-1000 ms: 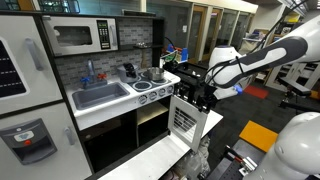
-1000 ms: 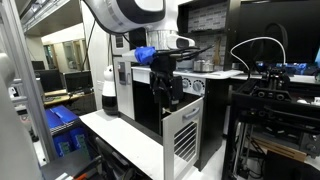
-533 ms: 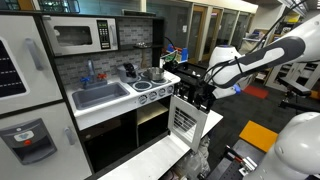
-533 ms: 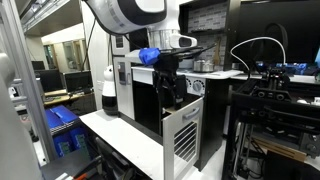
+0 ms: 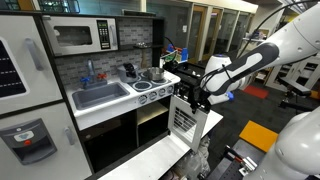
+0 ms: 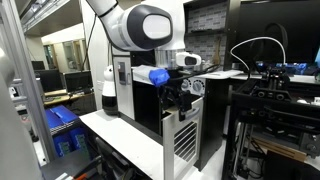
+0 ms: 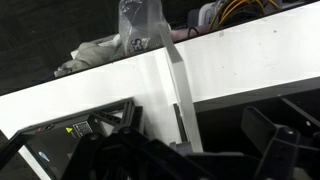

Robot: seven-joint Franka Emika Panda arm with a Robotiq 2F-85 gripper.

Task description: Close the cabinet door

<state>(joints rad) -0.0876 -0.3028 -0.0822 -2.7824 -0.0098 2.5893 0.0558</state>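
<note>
- The gripper (image 5: 190,98) sits at the top edge of the cabinet door (image 5: 184,120). In the wrist view its dark fingers (image 7: 115,125) look spread apart with nothing held, though that part of the picture is murky.
- With contact only on the thin white top edge (image 7: 200,70), a push angled too high would likely slide the fingers over the door and lose it.
- The barred window lies at 6 o'clock from the gripper, so dropping lower risks a fingertip snagging between the bars.
- The door stands upright, swung well out from the dark oven opening (image 5: 150,125) at its 9 o'clock. A fast shove may make it bounce back open, and a straight push instead of an arc could strain the hinge.
- The play kitchen looks light, so heavy force could shift the whole unit.
- Farther on, at 11 o'clock, the pots (image 5: 157,74) on the stovetop could be clipped if the wrist follows through too far.
</note>
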